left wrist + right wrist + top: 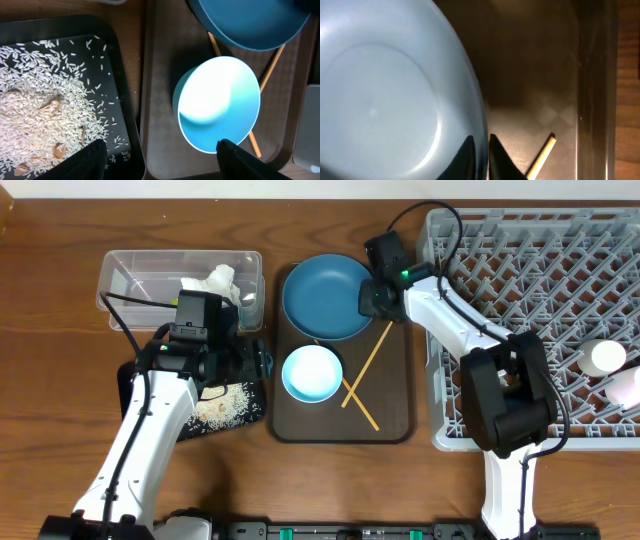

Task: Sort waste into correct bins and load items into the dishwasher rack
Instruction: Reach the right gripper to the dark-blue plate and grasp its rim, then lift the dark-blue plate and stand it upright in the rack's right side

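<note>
- Two arms are over the table. The right gripper (375, 297) pinches the right rim of the wide blue dish (322, 297), with its fingers (467, 156) nearly closed on the thin edge.
- The dish is at the far end of the dark brown serving tray (395, 415). The pale-blue bowl (312, 373) is nearer, and two crossed chopsticks (362, 375) lie beside it.
- The left gripper (161, 152) is spread wide and holds nothing, between the black tray (127, 100) and the bowl.
- Rice grains (45, 95) lie in the black tray, and a crumpled tissue (215, 280) is in the clear tub (130, 275).
- The grey rack (530, 270) stands on the right and holds a pale cup (605, 358) and a pink cup (628, 388).
</note>
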